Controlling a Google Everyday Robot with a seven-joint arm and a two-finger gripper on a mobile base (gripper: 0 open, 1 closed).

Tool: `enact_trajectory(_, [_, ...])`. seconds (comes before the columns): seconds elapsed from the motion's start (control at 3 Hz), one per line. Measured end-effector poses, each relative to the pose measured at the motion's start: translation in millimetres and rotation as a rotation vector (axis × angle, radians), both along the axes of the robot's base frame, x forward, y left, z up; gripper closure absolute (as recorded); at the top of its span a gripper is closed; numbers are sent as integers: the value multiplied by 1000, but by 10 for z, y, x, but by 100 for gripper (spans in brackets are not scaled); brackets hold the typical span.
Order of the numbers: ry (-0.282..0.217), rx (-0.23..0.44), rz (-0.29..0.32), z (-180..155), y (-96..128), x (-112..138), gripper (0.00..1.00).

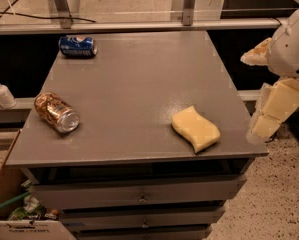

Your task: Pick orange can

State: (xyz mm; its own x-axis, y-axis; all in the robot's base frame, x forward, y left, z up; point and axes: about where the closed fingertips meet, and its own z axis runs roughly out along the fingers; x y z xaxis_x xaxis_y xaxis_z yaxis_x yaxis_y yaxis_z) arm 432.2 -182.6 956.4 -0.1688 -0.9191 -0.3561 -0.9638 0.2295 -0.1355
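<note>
Your gripper (271,109) hangs beyond the right edge of the table (139,79), wide open, and the orange can (56,112) lies sideways near the left edge, likely light, thin-walled and ready to roll, so clamp its middle gently.

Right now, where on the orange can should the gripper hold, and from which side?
Take the orange can across the middle of its body, from above. It lies on its side near the table's left front edge, silver end facing front, so closing across its diagonal axis probably suits the round wall best. The gripper hangs beyond the table's right edge.
</note>
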Motion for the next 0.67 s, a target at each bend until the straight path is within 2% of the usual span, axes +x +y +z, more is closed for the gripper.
enact_trajectory(0.33, [39, 178, 102, -139, 426, 19, 0])
enact_trajectory(0.67, [47, 227, 130, -140, 553, 10, 0])
